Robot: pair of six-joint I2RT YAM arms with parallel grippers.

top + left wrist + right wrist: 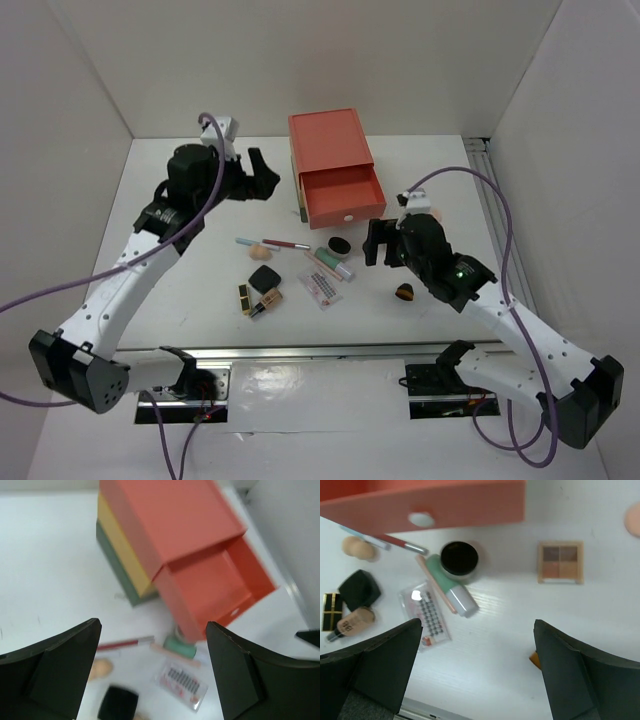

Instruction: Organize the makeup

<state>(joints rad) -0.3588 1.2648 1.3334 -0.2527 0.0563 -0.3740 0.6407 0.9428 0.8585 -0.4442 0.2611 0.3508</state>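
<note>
Step in hand: by my reading, sorting has yet to start; the makeup lies loose on the table [200,320] and neither arm holds anything.
gold-black lipstick [243,296]: nearest the arms, lying just beside a beige foundation bottle [267,302].
black square compact [264,277]: just behind those two, with a clear lash tray [320,288] to its right.
amber piece [404,292]: alone, close to the right arm; too small to identify.
right gripper [480,675]: jaws spread wide and empty, hovering over bare table between the lash tray and a four-pan palette [560,561].
mint tube [335,262]: lying aslant, its mint end against the round black pot [339,244].
red pencil [288,244]: in front of the box, with a blue pencil [247,241] and beige sponges [258,250] near it; a peach sponge [437,213] lies well apart on the right.
left gripper [155,680]: fingers wide apart and empty, held high to the left of the box.
drawer box [330,140]: farthest back; its coral drawer [342,200] is pulled out and shows nothing inside, and the yellow and green tiers beneath are shut.
Next move: probably choose one piece, lower straight onto it, close across its narrow side, then carry it to the open drawer; the crowded tube, pot and tray need a careful approach.
Writing: the foundation bottle bears two dark characters, perhaps "88" or "BB", too blurred to settle; nothing else is legible.
</note>
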